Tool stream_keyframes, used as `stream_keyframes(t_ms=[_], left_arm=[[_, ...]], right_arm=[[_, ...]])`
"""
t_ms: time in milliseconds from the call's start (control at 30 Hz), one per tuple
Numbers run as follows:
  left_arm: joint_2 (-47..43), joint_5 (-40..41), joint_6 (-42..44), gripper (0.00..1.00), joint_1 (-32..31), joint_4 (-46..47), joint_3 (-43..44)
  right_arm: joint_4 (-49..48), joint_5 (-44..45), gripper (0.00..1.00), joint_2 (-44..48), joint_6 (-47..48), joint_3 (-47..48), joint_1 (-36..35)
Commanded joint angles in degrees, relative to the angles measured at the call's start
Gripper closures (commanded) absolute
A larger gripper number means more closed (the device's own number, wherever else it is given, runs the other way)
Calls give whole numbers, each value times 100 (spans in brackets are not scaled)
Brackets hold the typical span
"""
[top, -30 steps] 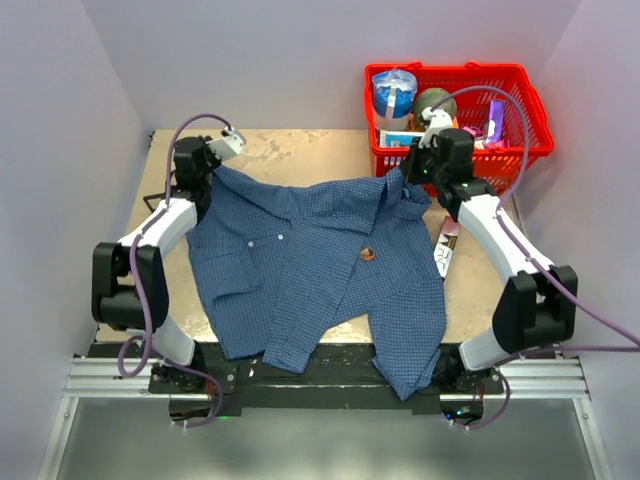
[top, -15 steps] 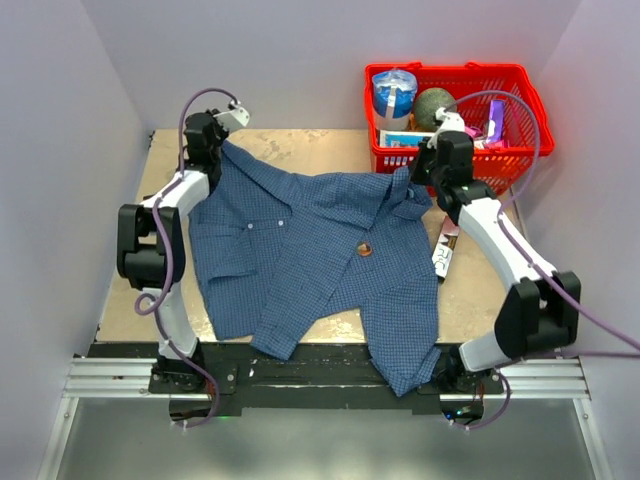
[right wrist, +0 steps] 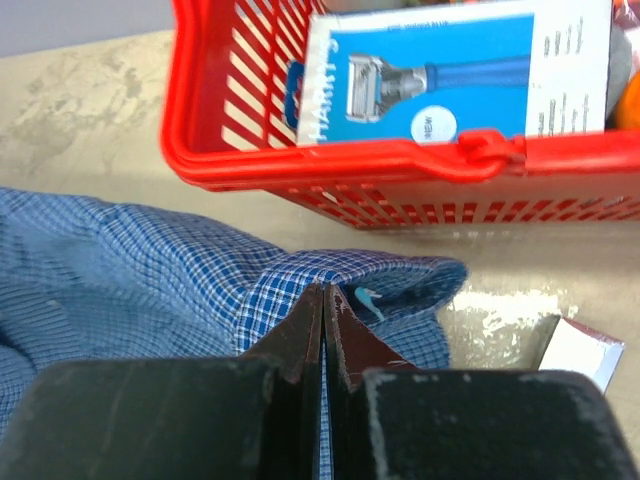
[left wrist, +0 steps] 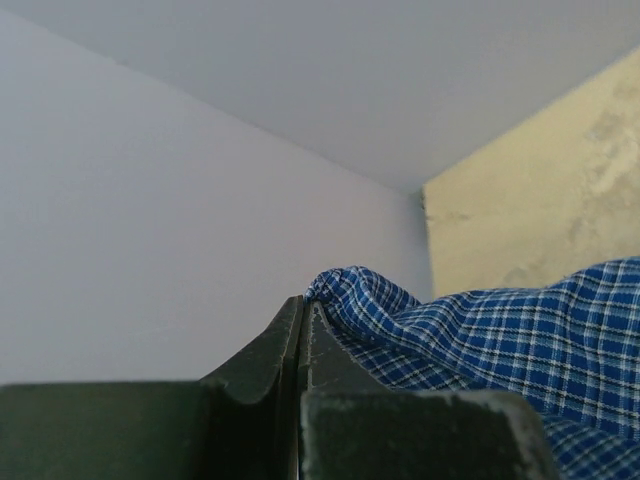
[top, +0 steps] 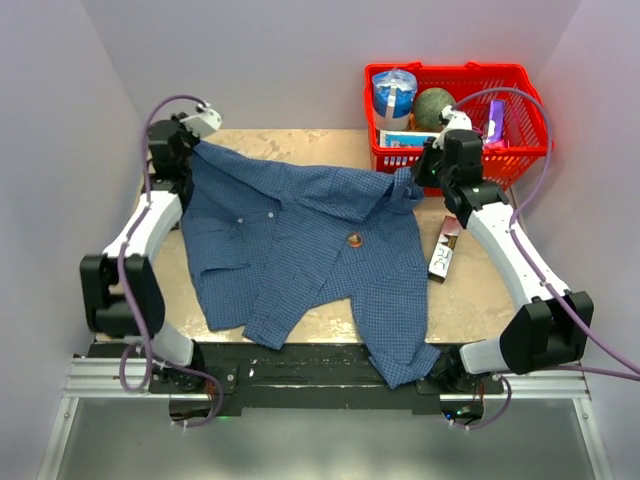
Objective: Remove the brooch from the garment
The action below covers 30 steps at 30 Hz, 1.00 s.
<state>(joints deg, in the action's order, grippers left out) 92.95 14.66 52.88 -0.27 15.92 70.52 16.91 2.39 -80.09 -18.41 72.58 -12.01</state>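
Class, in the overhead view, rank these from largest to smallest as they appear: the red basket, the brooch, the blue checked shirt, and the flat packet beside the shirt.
1. blue checked shirt
2. red basket
3. flat packet
4. brooch
Every step is plain; no two look alike.

White-and-black arms [top: 150, 215], purple cables [top: 172, 98]

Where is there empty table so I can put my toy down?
Along the back of the table, between the shirt and the wall, left of the red basket. Also at the front right, between the shirt's edge and the right arm, below the small box. The basket is full, and the shirt covers the middle.
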Motion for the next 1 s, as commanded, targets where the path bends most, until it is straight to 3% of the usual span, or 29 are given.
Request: stream_keyframes(t_ms=[0, 267, 533, 667, 867, 967], left_arm=[[-1427, -112, -296, 100, 27, -281, 102], [-2913, 222, 231, 100, 27, -1398, -285], [-3704, 573, 179, 100, -157, -2470, 330], [-3907, 872, 117, 100, -289, -3059, 585], [-4293, 1118, 433, 100, -438, -2911, 1253], [-4566, 1092, 451, 100, -438, -2691, 1184]], right_arm=[[93, -231, 100, 205, 241, 564, -56], [251, -564, 100, 126, 110, 766, -390], [1086, -512, 100, 731, 576, 1435, -451], [2015, -354, 100, 1022, 918, 1768, -434], [2861, -274, 100, 1303, 1410, 2919, -425], [2872, -301, 100, 1444, 1481, 2982, -416]])
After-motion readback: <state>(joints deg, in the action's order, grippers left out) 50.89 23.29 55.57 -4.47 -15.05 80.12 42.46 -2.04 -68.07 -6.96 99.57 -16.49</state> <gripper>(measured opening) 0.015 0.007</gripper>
